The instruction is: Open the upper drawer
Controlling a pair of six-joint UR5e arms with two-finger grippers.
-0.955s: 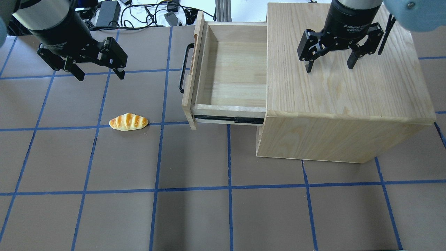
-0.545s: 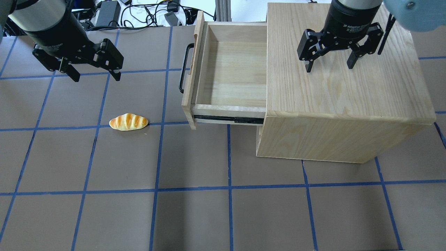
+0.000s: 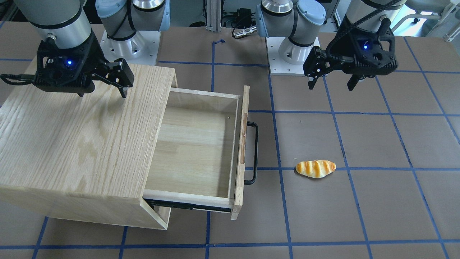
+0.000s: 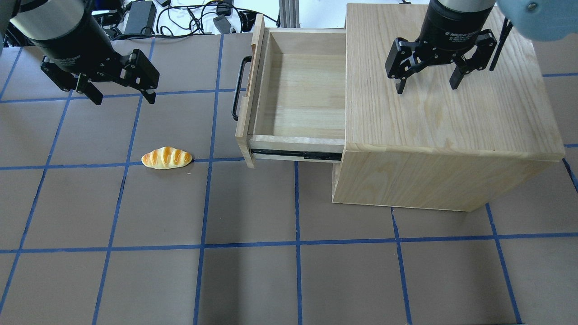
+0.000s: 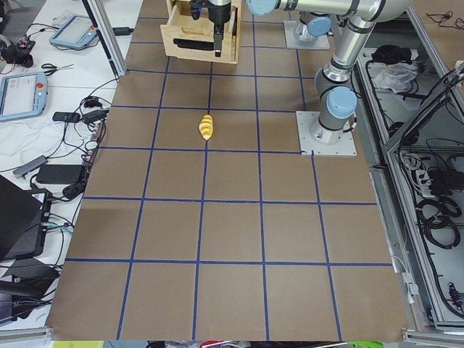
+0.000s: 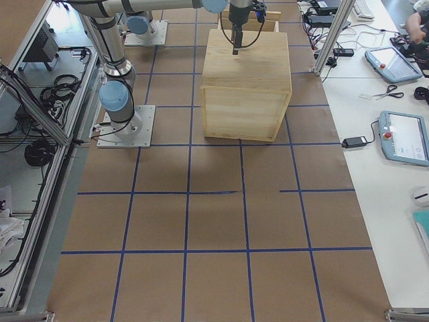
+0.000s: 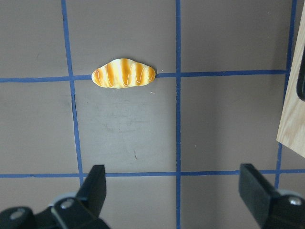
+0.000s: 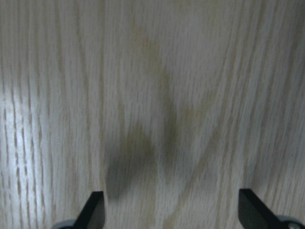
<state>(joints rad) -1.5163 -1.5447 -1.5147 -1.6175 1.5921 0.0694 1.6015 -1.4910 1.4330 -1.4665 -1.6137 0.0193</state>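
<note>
The upper drawer [image 4: 298,99] [image 3: 194,151] is pulled far out of the oak-grain cabinet [image 4: 447,113] [image 3: 72,144] and is empty inside. Its black bar handle [image 4: 235,88] [image 3: 254,153] faces the robot's left. My left gripper [image 4: 124,98] [image 3: 330,86] [image 7: 172,174] is open and empty. It hovers over the table well to the left of the handle. My right gripper [image 4: 427,88] [image 3: 102,94] [image 8: 172,200] is open and empty just above the cabinet's top [image 8: 152,95].
A toy bread roll [image 4: 166,158] [image 3: 315,168] [image 7: 124,74] lies on the brown mat to the left of the drawer front. The drawer front's edge [image 7: 293,109] shows at the right of the left wrist view. Cables and power bricks [image 4: 140,16] lie beyond the mat's far edge.
My left gripper has drifted a little further left and away from the drawer, still open. The right gripper, the drawer and the bread roll have not moved.
</note>
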